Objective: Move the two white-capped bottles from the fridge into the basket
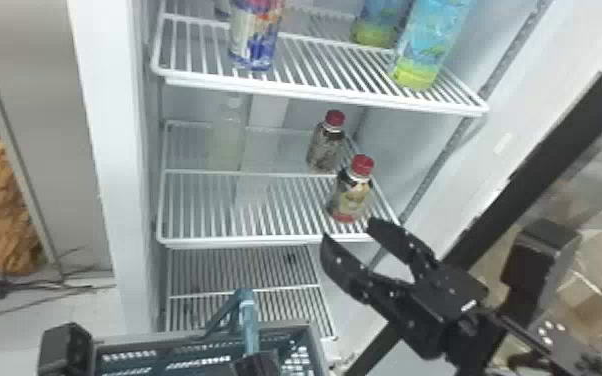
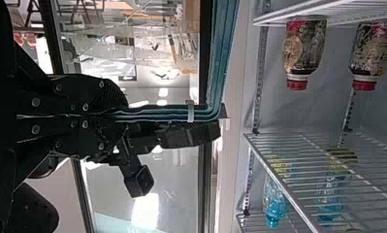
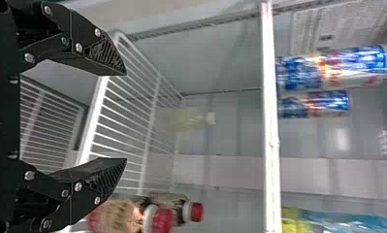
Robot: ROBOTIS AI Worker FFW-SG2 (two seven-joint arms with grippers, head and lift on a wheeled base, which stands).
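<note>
In the head view my right gripper (image 1: 350,232) stands open at the middle shelf's front right corner, below the nearer red-capped bottle. The right wrist view has this gripper (image 3: 125,116) with nothing between its fingers. A pale, white-capped bottle (image 1: 226,135) stands at the back left of that shelf; in the right wrist view the bottle (image 3: 184,120) is beyond the fingertips. At the bottom of the head view, my left gripper (image 1: 255,365) is at the basket (image 1: 317,345). The left wrist view shows the left gripper (image 2: 120,115) shut on the teal basket handle (image 2: 220,63).
Two red-capped bottles (image 1: 352,197) stand at the middle shelf's right side. The shelf above (image 1: 315,92) holds cans (image 1: 255,37) and blue-and-yellow bottles (image 1: 427,45). Fridge side walls bound both sides, and the dark door frame (image 1: 530,155) runs diagonally at the right.
</note>
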